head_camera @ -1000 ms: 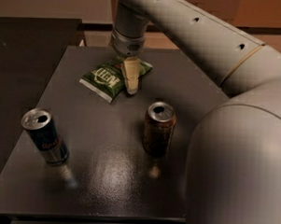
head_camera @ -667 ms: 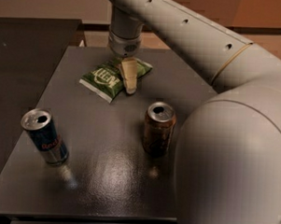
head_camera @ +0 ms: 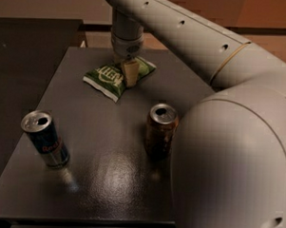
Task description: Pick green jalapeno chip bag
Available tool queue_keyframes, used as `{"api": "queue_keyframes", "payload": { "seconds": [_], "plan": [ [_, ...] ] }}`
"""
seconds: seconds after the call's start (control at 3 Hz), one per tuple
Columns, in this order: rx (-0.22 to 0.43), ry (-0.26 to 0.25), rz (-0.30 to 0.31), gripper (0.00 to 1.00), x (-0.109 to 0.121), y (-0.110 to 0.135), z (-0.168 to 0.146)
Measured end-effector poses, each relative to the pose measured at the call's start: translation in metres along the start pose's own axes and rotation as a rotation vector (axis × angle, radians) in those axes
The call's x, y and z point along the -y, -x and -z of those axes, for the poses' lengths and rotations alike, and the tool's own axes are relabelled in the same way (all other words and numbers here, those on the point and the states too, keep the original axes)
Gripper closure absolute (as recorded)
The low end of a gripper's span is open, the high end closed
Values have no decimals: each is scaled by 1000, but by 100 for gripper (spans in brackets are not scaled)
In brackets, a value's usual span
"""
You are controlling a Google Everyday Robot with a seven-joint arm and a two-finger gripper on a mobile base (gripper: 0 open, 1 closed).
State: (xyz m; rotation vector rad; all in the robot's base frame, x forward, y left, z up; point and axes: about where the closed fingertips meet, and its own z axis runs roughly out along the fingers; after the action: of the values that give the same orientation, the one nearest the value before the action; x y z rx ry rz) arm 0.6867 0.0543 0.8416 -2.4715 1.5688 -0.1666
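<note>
The green jalapeno chip bag (head_camera: 105, 76) lies flat at the far middle of the dark table (head_camera: 98, 147), its white lettering facing up. My gripper (head_camera: 129, 71) comes straight down from the white wrist onto the right half of the bag. It touches or sits just above the bag and hides part of it. The bag still rests on the table.
An open blue and silver energy drink can (head_camera: 46, 139) stands near the front left. An open brown can (head_camera: 161, 128) stands mid-right. My large white arm (head_camera: 227, 153) fills the right side. The table's left and front edges are close by, with dark floor beyond.
The arm's links have swung a little to the left in the view. The gripper stays over the right part of the bag. The bag has shifted slightly, and both cans have not moved.
</note>
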Motion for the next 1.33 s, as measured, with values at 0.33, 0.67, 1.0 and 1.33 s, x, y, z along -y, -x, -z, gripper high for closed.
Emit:
{"api": "queue_keyframes", "payload": {
  "seconds": [0.33, 0.67, 1.0, 1.33],
  "plan": [
    [0, -14, 4, 64, -2, -3, 9],
    [21, -44, 2, 88, -10, -3, 27],
    [51, -68, 15, 100, -17, 3, 56],
    [79, -95, 35, 100, -19, 11, 92]
  ]
}}
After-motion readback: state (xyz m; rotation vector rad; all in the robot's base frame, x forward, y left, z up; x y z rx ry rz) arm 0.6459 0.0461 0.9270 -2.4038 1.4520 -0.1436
